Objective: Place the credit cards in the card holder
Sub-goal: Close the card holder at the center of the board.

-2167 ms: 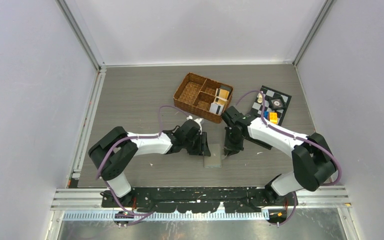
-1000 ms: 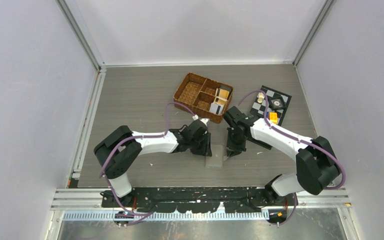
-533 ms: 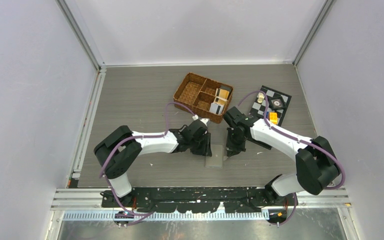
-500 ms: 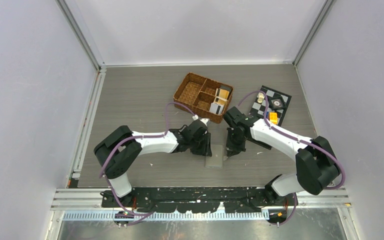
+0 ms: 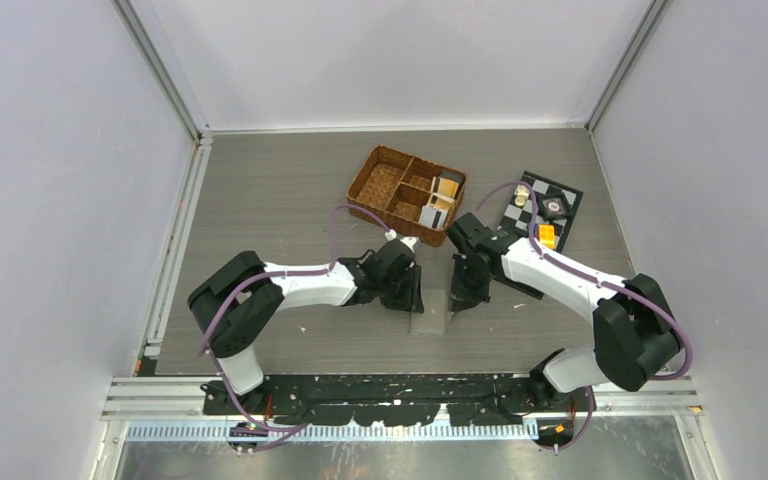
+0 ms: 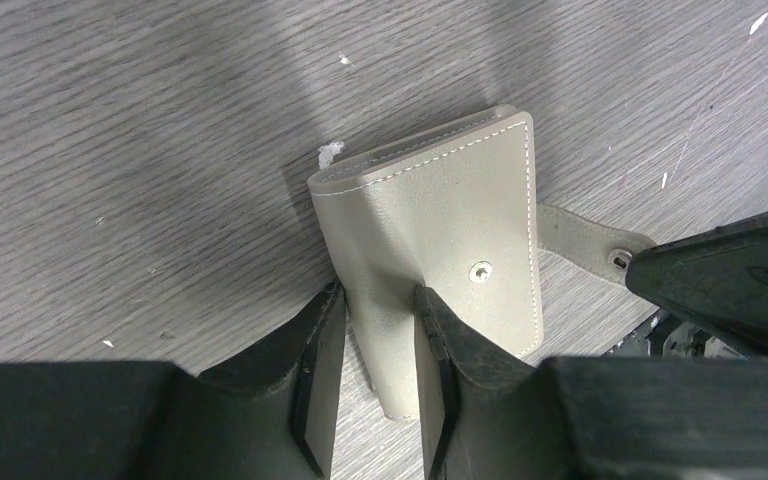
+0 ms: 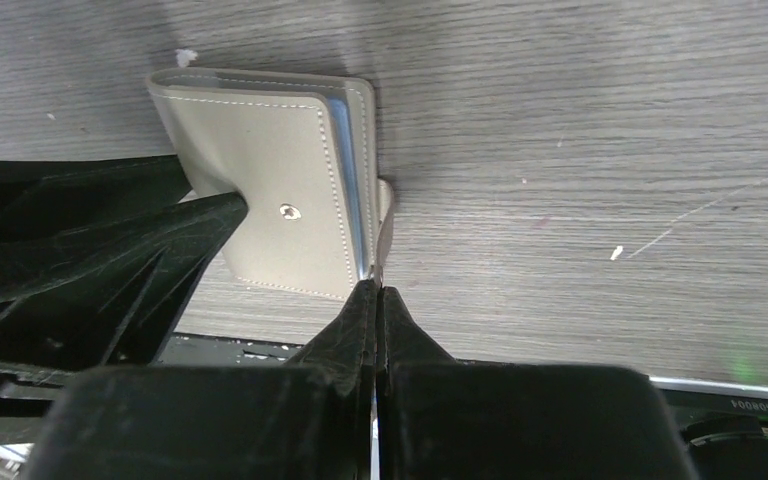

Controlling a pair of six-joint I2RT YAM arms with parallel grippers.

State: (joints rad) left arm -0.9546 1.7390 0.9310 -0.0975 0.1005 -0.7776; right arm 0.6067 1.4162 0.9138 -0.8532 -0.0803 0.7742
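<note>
Left wrist view: left pincer (image 6: pixel 378 300) clamped the card holder (image 6: pixel 460 200), long axis running top to bottom, snap tab (image 6: pixel 575 232) pointing right; right pincer (image 7: pixel 377 295) closed.

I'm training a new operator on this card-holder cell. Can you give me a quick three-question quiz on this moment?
1. True or false: the snap tab of the grey-olive folding card holder is fastened.
2. What is the left gripper clamped on?
3. The orange and white plastic credit cards are: A, standing in the brown wicker compartment basket; B, stacked on the card holder; C, held by the left gripper.

Key: 1 false; 2 the card holder; 3 A.
</note>
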